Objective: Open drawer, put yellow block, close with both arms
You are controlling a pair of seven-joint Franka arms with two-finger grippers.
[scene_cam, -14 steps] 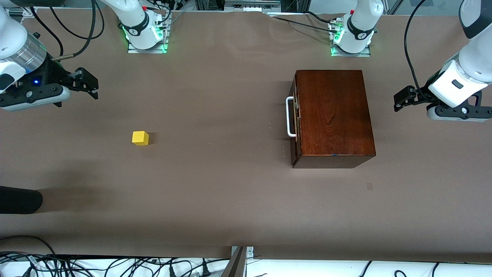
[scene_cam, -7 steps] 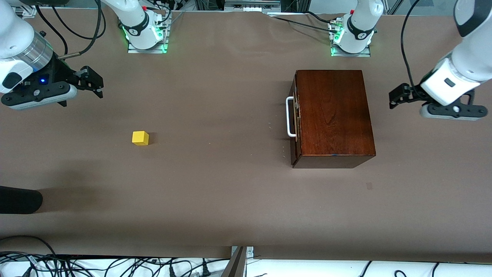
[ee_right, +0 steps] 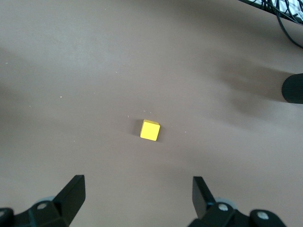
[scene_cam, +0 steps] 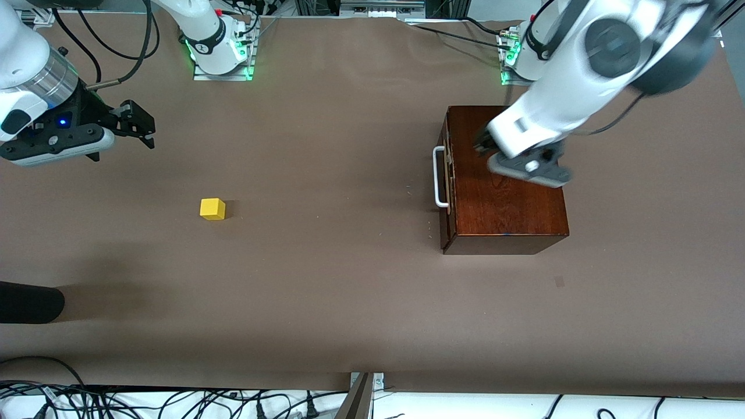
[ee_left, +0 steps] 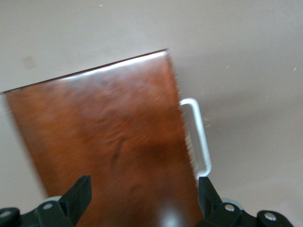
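Note:
The dark mahogany box (scene_cam: 505, 174) stands toward the left arm's end of the table, its drawer pushed in and the white U-shaped handle (scene_cam: 439, 177) facing the table's middle. My left gripper (scene_cam: 484, 142) is open and empty above the box top; the left wrist view shows the box (ee_left: 109, 142) and the handle (ee_left: 199, 137) between the spread fingers. The yellow block (scene_cam: 212, 209) lies on the brown table toward the right arm's end. My right gripper (scene_cam: 137, 123) is open and empty in the air, apart from the block; the block also shows in the right wrist view (ee_right: 150, 130).
A black rounded object (scene_cam: 29, 302) lies at the table's edge at the right arm's end, nearer to the front camera than the block. Both arm bases (scene_cam: 218, 49) (scene_cam: 532, 55) stand along the back edge. Cables (scene_cam: 174, 401) run below the table's near edge.
My left arm has swung fast from the table's end to above the box top. My right gripper has shifted only slightly. The block and the box have not moved.

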